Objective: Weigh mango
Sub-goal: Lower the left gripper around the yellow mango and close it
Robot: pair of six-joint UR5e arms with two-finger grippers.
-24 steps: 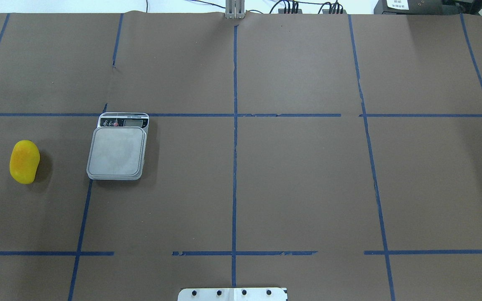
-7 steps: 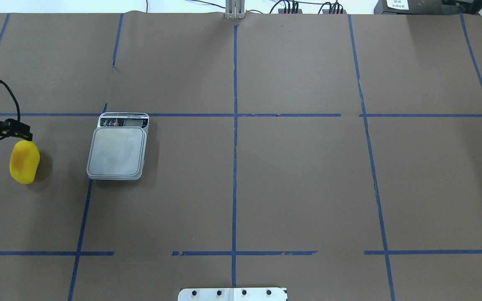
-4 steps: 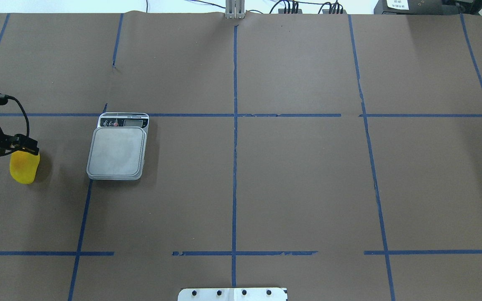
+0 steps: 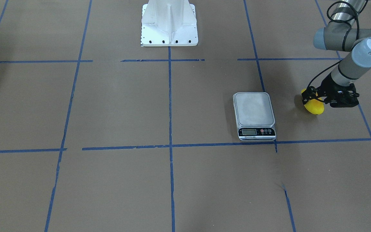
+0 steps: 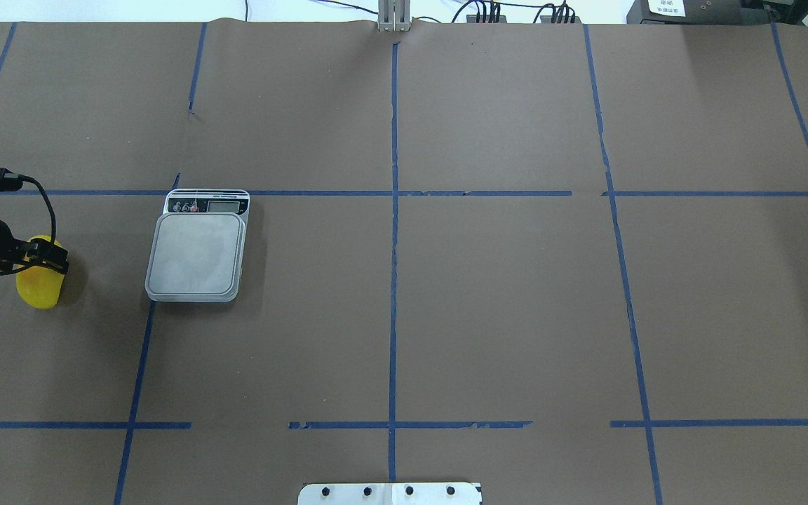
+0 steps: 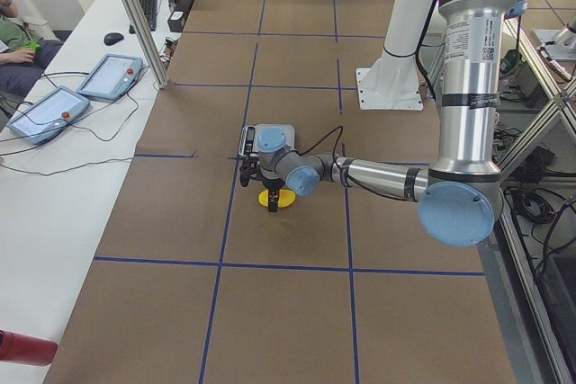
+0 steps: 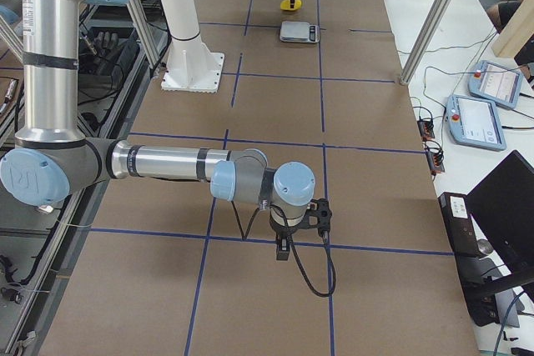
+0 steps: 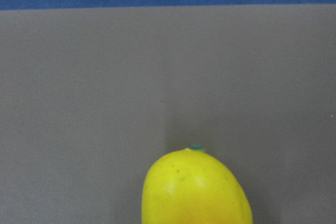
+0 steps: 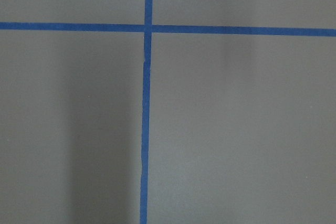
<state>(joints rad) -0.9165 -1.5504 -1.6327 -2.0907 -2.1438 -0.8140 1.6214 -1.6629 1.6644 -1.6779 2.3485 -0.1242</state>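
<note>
- Mango (image 5: 38, 289) is lying on the table (image 5: 446, 315), near the scale (image 5: 197, 254) but apart from it.
- We're seeing the left gripper (image 5: 50, 256) sitting over its far end; can't tell the jaw state.
- Right gripper (image 7: 284, 246) is hanging well above a tape crossing; we can't tell its jaws either.

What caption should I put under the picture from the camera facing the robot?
The robot's left claw sits right over the yellow mango, with the kitchen scale nearby.
</note>
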